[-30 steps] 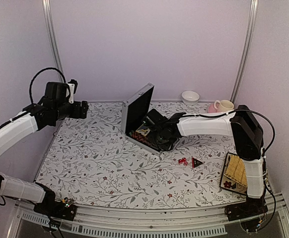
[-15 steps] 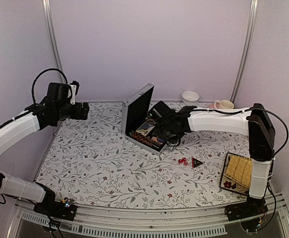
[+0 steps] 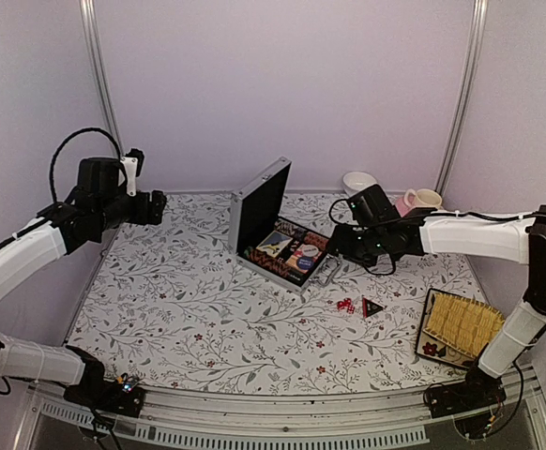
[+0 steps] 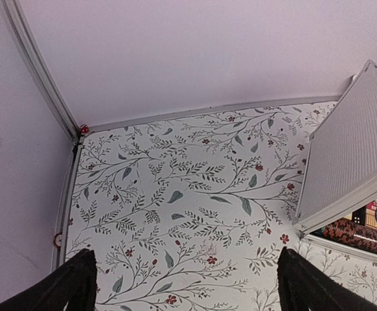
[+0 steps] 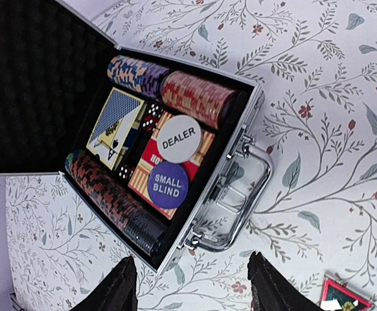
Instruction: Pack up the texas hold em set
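the right arm has swung back from over the briefcase (image 3: 287,251) to its right side. the right gripper (image 3: 346,246) now hangs just beside the case's handle (image 5: 245,201), jaws partly spread with nothing between them. i read that as a drop-off finished, with the arm free for the next piece. the left gripper (image 4: 188,291) hovers well away over the far-left table (image 3: 179,309), jaws fully wide and empty.

the briefcase lies open mid-table, its lid (image 3: 259,202) propped upright. inside, chip stacks (image 5: 198,97) line 2 sides, with cards (image 5: 114,126), a dealer button (image 5: 177,137) and a small blind button (image 5: 168,184) between them. the yellow woven tray (image 3: 461,323) sits by the right arm's base; i cannot tell what, if anything, it holds. the pink cup (image 3: 423,199) and white bowl (image 3: 358,183) stand at the back, their insides hidden.

smallest and not yet packed are the red dice (image 3: 345,305) and the triangular marker (image 3: 372,307). they lie side by side on the table near the case.
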Tool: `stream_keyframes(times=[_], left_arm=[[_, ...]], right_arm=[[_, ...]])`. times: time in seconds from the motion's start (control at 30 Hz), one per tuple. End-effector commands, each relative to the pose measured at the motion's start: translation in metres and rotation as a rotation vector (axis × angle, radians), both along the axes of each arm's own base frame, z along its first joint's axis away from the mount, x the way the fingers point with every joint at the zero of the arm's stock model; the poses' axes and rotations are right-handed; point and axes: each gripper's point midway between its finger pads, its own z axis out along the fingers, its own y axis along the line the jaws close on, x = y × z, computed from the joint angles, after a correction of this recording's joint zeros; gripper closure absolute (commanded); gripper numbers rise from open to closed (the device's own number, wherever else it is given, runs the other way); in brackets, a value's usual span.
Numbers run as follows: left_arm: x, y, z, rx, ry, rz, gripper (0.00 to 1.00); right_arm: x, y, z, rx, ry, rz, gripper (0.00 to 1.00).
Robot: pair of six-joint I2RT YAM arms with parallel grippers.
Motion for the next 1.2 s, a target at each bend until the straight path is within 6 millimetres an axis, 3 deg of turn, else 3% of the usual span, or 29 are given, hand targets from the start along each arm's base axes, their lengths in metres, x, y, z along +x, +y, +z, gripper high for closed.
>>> stream_keyframes(times=[0.0, 0.43, 0.83, 1.17], left_arm=[[0.001, 0.001, 0.004, -0.003, -0.024, -0.01, 0.03], [0.004, -0.002, -0.006, 0.005, 0.005, -0.019, 0.03], [0.005, -0.002, -0.008, 0.012, 0.01, -0.016, 0.03], [0.005, -0.001, -0.009, 0.014, 0.014, -0.014, 0.03]], right_arm=[[0.01, 0.017, 0.003, 0.134, -0.041, 0.115, 0.41], [0.026, 0.051, -0.059, 0.176, 0.035, 0.182, 0.45], [0.014, 0.055, -0.082, 0.186, 0.095, 0.221, 0.44], [0.004, 0.069, -0.082, 0.212, 0.111, 0.288, 0.44]])
